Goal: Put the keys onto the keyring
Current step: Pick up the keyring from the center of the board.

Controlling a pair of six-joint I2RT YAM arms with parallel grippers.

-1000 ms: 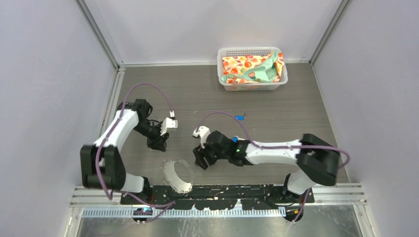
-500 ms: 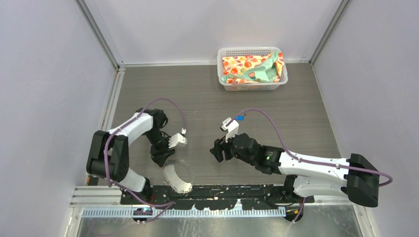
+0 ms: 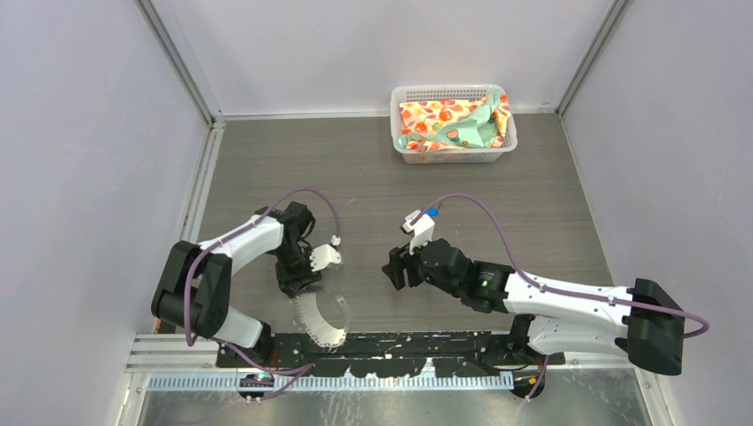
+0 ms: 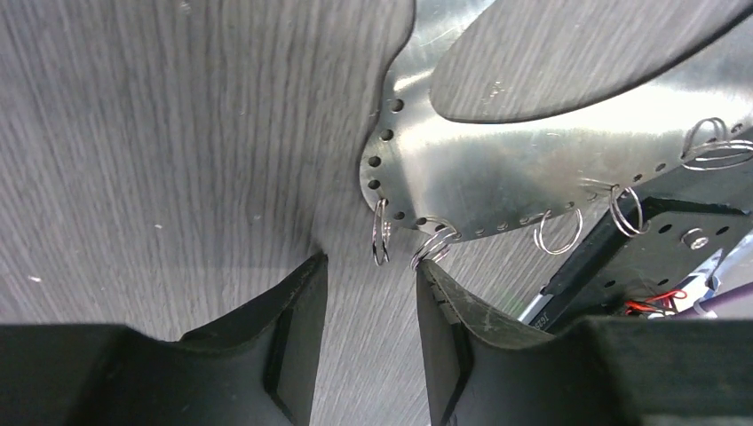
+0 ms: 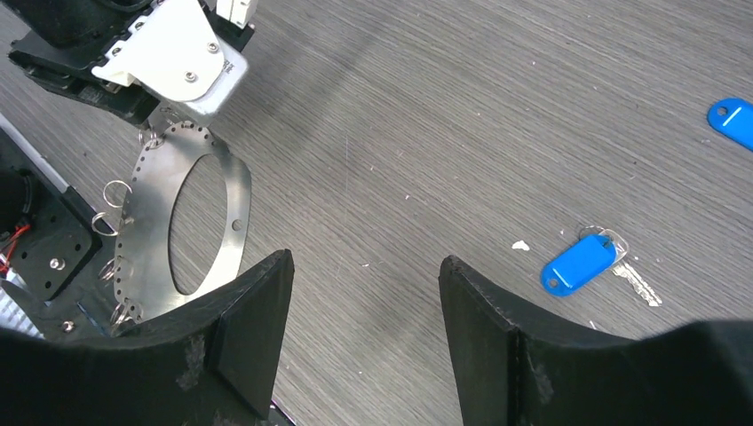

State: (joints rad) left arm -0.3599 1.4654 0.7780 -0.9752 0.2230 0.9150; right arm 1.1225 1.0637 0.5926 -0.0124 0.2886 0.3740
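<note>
The keyring [image 3: 320, 316] is a flat silvery loop with a punched edge and small split rings, lying at the near edge; it also shows in the left wrist view [image 4: 497, 177] and the right wrist view [image 5: 233, 209]. My left gripper [image 3: 297, 282] [image 4: 368, 266] is open and empty, its tips just short of the loop's edge, one split ring [image 4: 381, 232] hanging between them. My right gripper [image 3: 395, 266] [image 5: 364, 262] is open and empty over bare table, right of the loop. One blue-headed key [image 5: 579, 263] lies right of it, a second blue head [image 5: 733, 120] [image 3: 432, 212] farther off.
A white basket [image 3: 454, 153] with patterned cloth stands at the back right. A black rail [image 3: 400, 342] with the arm bases runs along the near edge, just in front of the loop. Grey walls close in the left, right and back sides.
My left gripper has come down and toward the near edge, up to the loop's rim. My right gripper has drawn back from the loop to the right.
</note>
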